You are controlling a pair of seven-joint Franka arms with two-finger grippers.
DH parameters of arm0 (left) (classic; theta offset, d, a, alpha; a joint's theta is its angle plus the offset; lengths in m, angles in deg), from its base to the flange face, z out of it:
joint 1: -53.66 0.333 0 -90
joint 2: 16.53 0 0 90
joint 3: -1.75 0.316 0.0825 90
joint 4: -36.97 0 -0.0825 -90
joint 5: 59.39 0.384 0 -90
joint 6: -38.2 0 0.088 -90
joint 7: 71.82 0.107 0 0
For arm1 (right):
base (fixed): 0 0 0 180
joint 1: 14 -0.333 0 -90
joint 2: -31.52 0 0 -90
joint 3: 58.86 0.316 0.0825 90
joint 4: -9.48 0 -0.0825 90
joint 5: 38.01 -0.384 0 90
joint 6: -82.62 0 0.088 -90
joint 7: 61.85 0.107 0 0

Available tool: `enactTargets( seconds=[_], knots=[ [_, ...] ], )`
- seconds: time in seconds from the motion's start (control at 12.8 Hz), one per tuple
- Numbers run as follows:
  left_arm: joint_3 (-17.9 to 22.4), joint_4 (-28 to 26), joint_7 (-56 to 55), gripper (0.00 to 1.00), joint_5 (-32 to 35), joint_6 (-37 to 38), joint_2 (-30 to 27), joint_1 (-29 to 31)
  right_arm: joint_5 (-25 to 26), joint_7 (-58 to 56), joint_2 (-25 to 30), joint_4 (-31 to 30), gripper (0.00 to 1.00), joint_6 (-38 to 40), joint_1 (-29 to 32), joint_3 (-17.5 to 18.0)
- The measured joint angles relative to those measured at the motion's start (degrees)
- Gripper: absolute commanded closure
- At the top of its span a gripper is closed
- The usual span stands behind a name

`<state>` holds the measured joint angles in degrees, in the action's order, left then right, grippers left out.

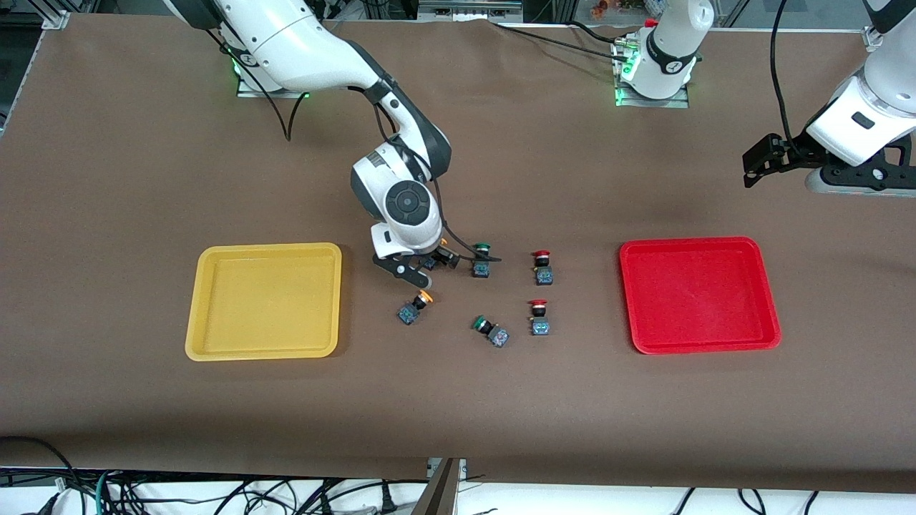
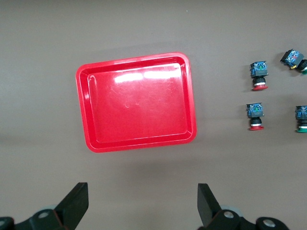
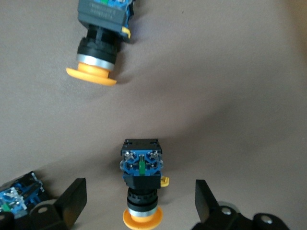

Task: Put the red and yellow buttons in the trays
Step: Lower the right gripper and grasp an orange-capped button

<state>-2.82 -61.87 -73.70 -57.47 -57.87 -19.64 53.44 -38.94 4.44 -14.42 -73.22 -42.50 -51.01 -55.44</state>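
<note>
Button point(image 3: 142, 189) between right gripper's point(image 3: 139, 201) jaws

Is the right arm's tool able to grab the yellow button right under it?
Probably yes. The right tool is open, with a finger on each side of the yellow button, which lies on its side. Nothing sits between them.

We see a matt brown cloth over the worktop point(image 1: 143, 179), and at three o'clock the red tray point(image 2: 136, 100) is glossy smooth plastic. The yellow tray point(image 1: 265, 300) at nine o'clock looks duller; the yellow button point(image 3: 141, 187) has a black plastic body and a shiny metal ring.
</note>
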Motion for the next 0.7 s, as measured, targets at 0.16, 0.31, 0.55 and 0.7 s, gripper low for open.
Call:
enactTargets(
  seconds=[0.16,0.31,0.55,0.7],
  knots=[
    [0.00,0.00,0.00,0.00,0.00,0.00,0.00,0.00,0.00,0.00,-0.33,-1.23,0.00,-2.28,-0.05,-0.05],
    [0.00,0.00,0.00,0.00,0.00,0.00,0.00,0.00,0.01,-0.01,-0.53,-2.03,0.27,-3.88,-0.05,-0.20],
    [0.00,0.00,0.00,0.00,0.00,0.00,0.00,0.00,0.01,-0.02,-0.92,-2.08,0.78,-5.02,-0.05,-0.28],
    [0.00,0.00,0.00,0.00,0.00,0.00,0.00,0.00,0.01,-0.03,-1.17,-2.13,1.00,-5.32,-0.05,-0.32]
  ],
)
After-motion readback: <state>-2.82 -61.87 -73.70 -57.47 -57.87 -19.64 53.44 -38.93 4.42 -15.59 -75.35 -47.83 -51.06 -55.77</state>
